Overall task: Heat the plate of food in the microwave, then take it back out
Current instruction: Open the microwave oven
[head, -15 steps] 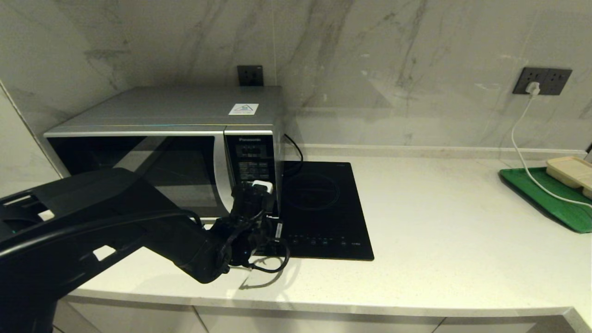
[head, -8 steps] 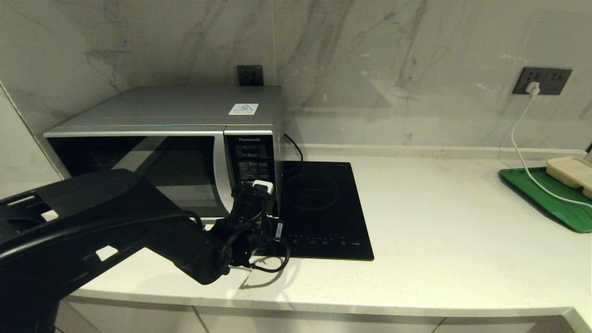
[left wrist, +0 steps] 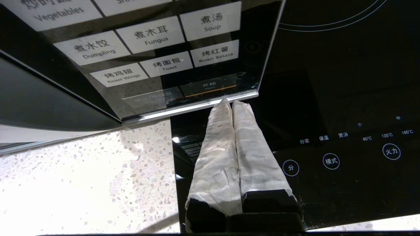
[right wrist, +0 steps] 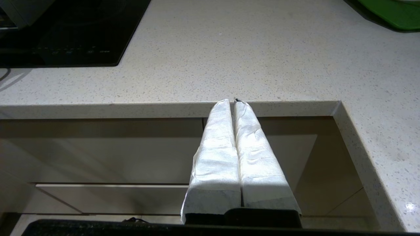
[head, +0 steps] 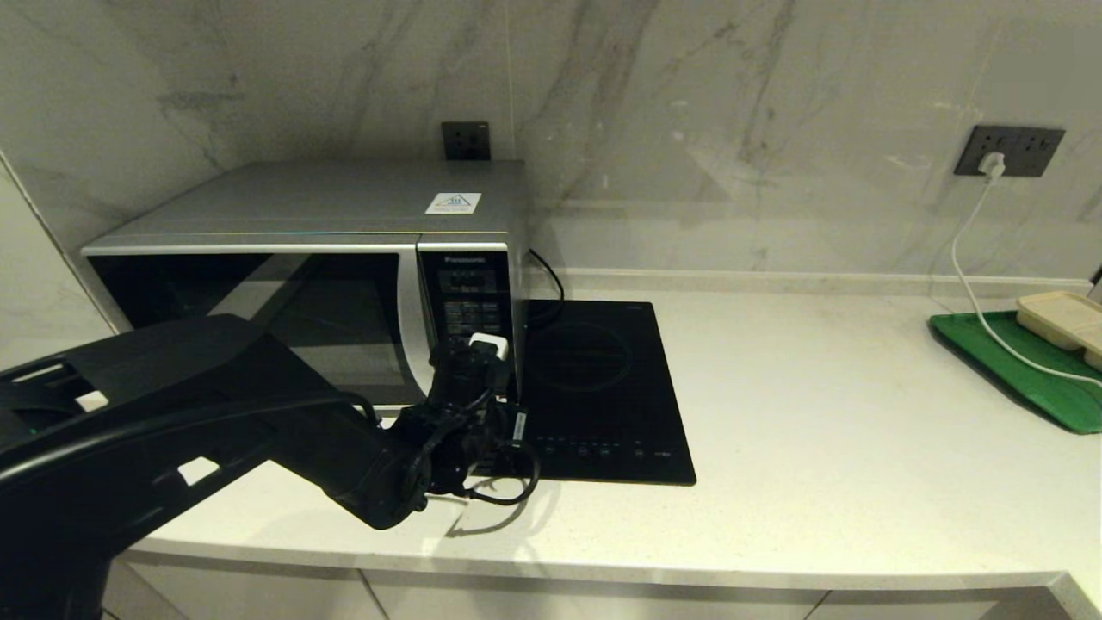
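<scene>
The silver microwave (head: 301,215) stands at the back left of the counter with its dark glass door closed. The plate of food is hidden from every view. My left gripper (head: 487,349) is shut with nothing in it. Its paper-wrapped fingertips (left wrist: 230,102) rest at the bottom edge of the black keypad panel (left wrist: 154,49), just below the Start button (left wrist: 210,87). My right gripper (right wrist: 233,101) is shut and empty, parked below the counter's front edge, out of the head view.
A flat black induction hob (head: 603,387) lies right beside the microwave, under the left gripper. At the far right a green board (head: 1024,366) carries a beige tray (head: 1063,319), and a white cable (head: 973,284) runs down to it from the wall socket.
</scene>
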Controlling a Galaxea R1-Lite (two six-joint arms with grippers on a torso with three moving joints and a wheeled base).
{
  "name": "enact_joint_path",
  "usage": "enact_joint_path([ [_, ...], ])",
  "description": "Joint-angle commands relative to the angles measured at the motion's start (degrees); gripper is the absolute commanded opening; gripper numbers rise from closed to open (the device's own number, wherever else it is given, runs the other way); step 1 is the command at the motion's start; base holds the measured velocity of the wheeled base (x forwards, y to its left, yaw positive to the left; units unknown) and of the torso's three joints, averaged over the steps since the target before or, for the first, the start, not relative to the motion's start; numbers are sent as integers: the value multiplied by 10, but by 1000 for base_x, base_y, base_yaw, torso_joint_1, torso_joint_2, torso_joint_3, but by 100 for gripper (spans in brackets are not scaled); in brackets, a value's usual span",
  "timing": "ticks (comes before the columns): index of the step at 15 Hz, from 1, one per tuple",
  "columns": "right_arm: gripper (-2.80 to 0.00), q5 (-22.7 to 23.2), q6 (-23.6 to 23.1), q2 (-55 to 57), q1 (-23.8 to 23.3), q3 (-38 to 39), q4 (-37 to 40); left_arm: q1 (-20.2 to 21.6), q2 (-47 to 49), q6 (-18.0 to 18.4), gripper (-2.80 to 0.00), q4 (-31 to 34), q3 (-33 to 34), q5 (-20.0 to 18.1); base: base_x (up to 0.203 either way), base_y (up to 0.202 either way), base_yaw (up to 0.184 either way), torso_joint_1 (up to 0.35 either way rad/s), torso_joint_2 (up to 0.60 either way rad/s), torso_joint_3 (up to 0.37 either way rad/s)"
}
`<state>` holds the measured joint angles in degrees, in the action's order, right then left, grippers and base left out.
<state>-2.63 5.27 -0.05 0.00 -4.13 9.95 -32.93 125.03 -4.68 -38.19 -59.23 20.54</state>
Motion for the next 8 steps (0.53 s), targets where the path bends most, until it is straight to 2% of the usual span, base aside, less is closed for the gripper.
enact_joint_path([
  [1,-280,0,1,0,0,0,1,2,-1,-2,-280,-3,4,4,0,0,0,0,0,0],
  [8,-280,0,1,0,0,0,1,2,1,-1,-280,-28,8,13,0,0,0,0,0,0],
])
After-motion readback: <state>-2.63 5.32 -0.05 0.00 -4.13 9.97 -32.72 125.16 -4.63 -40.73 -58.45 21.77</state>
